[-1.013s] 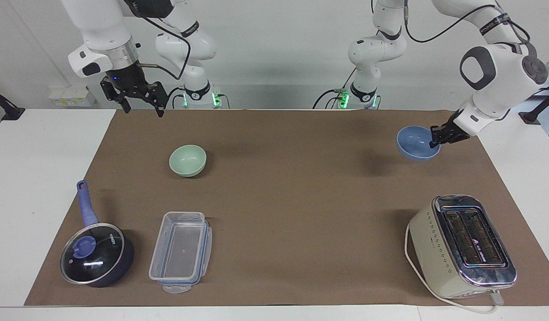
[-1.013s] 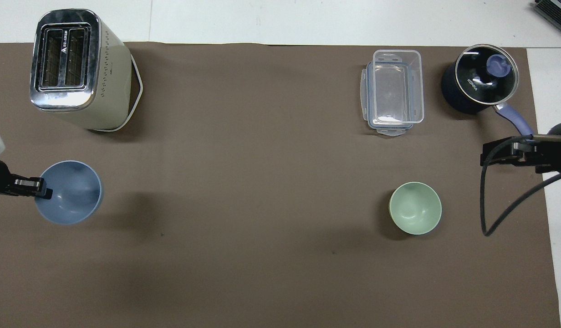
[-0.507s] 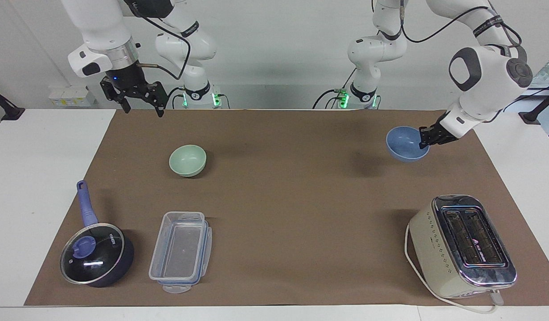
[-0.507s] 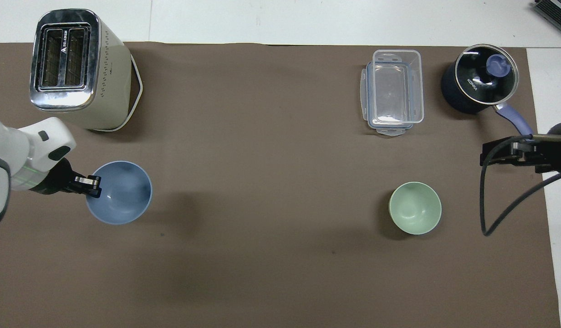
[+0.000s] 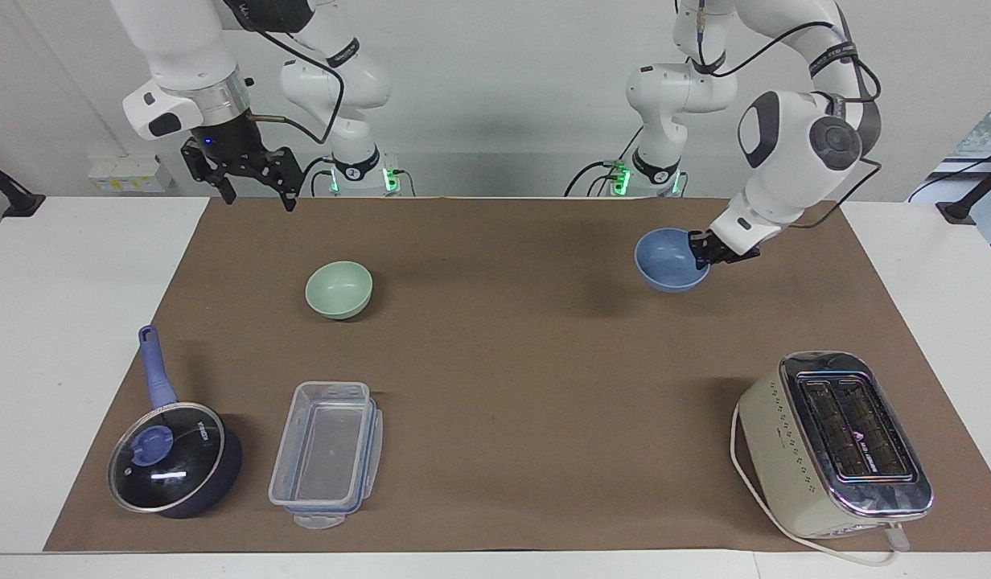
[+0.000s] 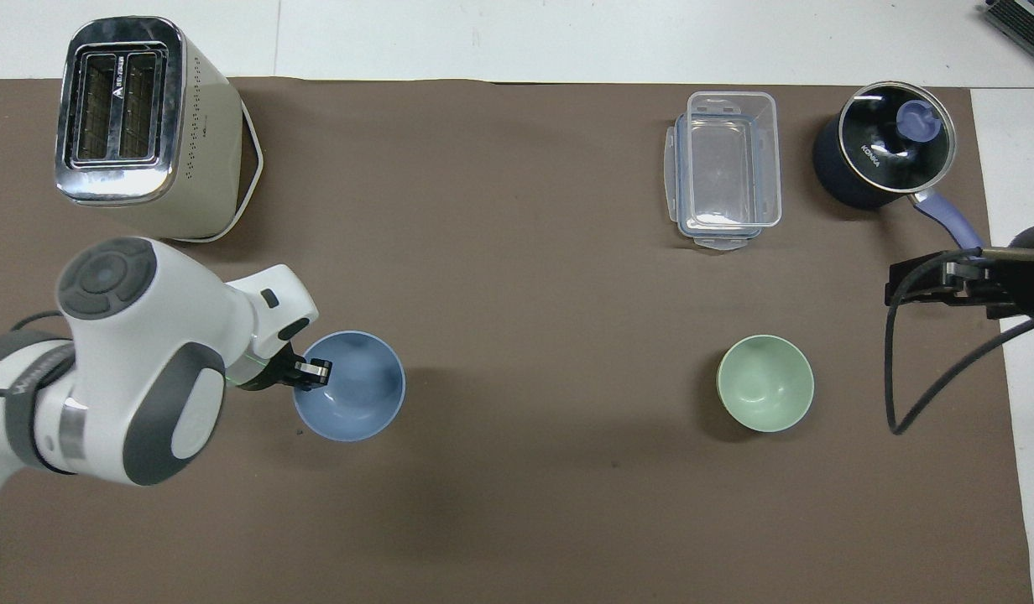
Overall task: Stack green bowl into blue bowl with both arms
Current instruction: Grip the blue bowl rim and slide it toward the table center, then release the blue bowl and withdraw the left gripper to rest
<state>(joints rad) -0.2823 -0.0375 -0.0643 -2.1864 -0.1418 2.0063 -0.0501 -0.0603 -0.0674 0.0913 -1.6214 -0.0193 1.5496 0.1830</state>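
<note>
The periwinkle-blue bowl (image 5: pixel 671 259) hangs upright a little above the brown mat, toward the left arm's end of the table. My left gripper (image 5: pixel 701 248) is shut on its rim, on the side toward the left arm's end. In the overhead view the blue bowl (image 6: pixel 353 387) and the left gripper (image 6: pixel 315 372) show the same grip. The pale green bowl (image 5: pixel 339 289) stands on the mat toward the right arm's end; it also shows in the overhead view (image 6: pixel 765 383). My right gripper (image 5: pixel 254 189) waits open and empty, raised over the mat's edge at the right arm's end.
A cream toaster (image 5: pixel 837 442) stands farther from the robots than the blue bowl. A clear plastic container (image 5: pixel 326 454) and a dark blue lidded saucepan (image 5: pixel 174 466) lie farther from the robots than the green bowl. Bare brown mat (image 5: pixel 503 362) lies between the bowls.
My left arm has carried the blue bowl from the left arm's end of the mat toward the middle, closer to the green bowl. The right arm and green bowl have not moved.
</note>
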